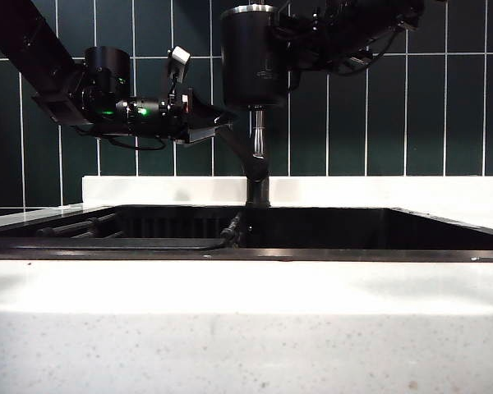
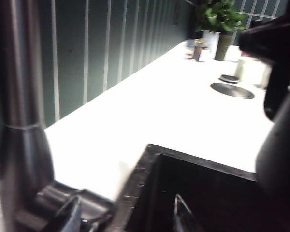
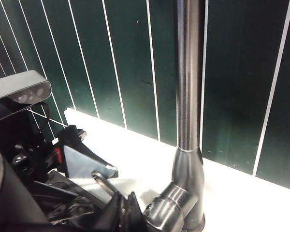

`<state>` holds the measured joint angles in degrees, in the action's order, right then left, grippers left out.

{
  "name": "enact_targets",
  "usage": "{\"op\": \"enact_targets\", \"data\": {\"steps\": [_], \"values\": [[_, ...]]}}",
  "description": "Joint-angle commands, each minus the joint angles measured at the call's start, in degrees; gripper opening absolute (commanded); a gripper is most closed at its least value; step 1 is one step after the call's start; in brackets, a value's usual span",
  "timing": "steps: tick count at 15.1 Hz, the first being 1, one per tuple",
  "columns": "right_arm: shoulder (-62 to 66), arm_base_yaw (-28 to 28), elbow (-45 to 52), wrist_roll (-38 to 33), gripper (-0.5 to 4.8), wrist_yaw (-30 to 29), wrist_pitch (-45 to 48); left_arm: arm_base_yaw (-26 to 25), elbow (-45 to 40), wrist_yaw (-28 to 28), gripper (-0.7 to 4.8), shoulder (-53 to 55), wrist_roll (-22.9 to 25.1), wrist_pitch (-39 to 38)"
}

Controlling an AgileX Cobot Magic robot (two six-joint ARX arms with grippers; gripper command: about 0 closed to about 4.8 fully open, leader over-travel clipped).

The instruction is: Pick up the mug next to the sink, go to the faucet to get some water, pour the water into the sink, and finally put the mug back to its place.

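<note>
The matte black mug (image 1: 251, 57) with its steel rim hangs upright high over the sink (image 1: 329, 254). My right gripper (image 1: 302, 51) reaches in from the upper right and is shut on its handle side. In the right wrist view those fingers (image 3: 127, 212) are pressed together, and the mug's dark body (image 3: 5, 198) curves beside them. The faucet (image 1: 259, 139) pipe stands behind the mug. My left gripper (image 1: 209, 123) is at the faucet's angled lever (image 1: 234, 148). It is open, and its fingertips (image 2: 70, 217) are up at the lever.
A dark slatted rack (image 1: 74, 230) lies in the left of the basin. White speckled counter (image 1: 246, 328) frames the sink, with a dark green tiled wall (image 1: 394, 115) behind. Far along the counter are potted plants (image 2: 220, 19) and a round dark disc (image 2: 232, 90).
</note>
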<state>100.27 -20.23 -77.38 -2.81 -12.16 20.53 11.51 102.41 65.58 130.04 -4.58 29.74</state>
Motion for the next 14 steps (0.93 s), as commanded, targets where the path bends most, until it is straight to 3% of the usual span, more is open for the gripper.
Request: {"op": "enact_targets", "data": {"steps": [1,7,14], "values": [[-0.55,-0.09,-0.44,-0.13,-0.01,-0.2,0.79,0.22,0.22,4.13,2.13,-0.5,-1.88,1.05],[-0.55,-0.11,-0.44,-0.15,-0.01,-1.09,-0.44,0.22,0.22,3.52,2.13,-0.5,-1.62,1.2],[-0.57,-0.07,-0.44,-0.13,-0.01,-1.07,-1.97,0.22,0.22,-5.66,2.1,-0.48,2.71,0.74]]}}
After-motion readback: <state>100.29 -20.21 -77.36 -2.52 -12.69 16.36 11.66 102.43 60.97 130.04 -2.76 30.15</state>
